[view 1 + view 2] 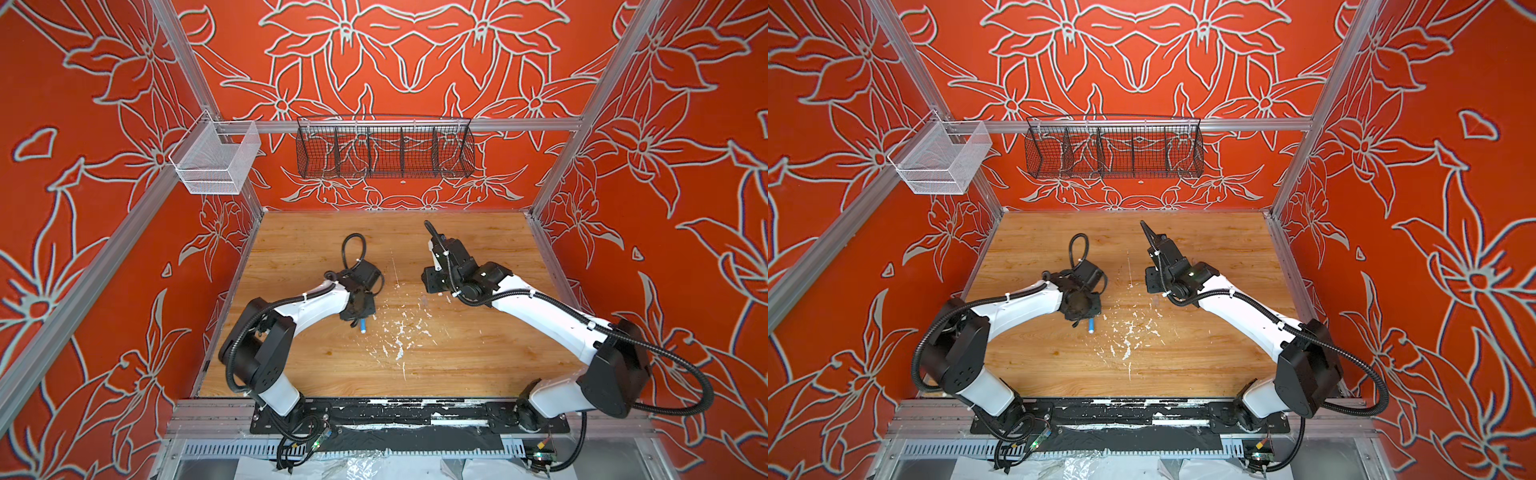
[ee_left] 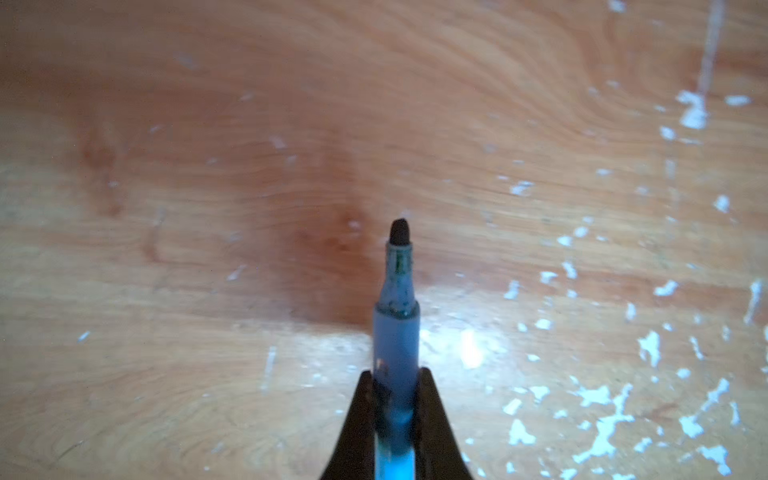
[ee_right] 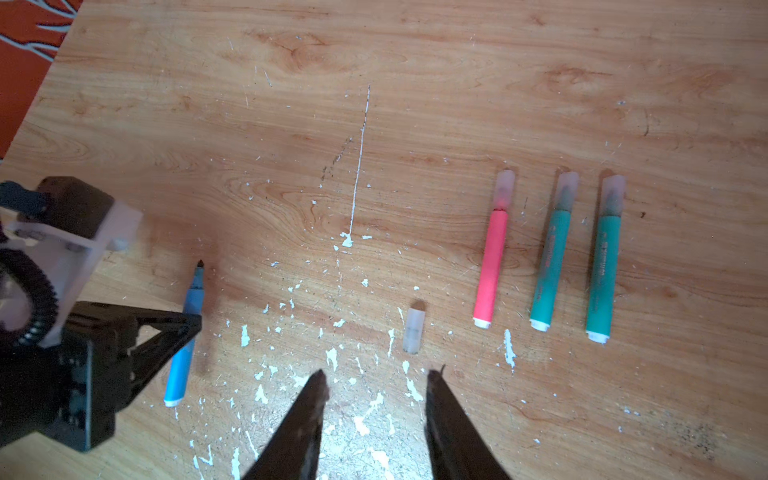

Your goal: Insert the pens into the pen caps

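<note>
You had red walls (image 1: pixel 124 257) with grey-white flower outlines on three sides. The wooden tabletop (image 1: pixel 457 357) below was flecked with white paint (image 1: pixel 400 352) near its middle. At twelve o'clock a black wire basket (image 1: pixel 384 149) hung from an aluminium rail (image 1: pixel 523 124); at ten o'clock hung a white mesh basket (image 1: pixel 216 164).

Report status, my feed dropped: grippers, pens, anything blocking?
Left gripper shut on blue pen, tip bare. Right gripper open, empty, near loose cap. Red-pink pen, green pens capped. Only paint flecks between pen and cap.
</note>
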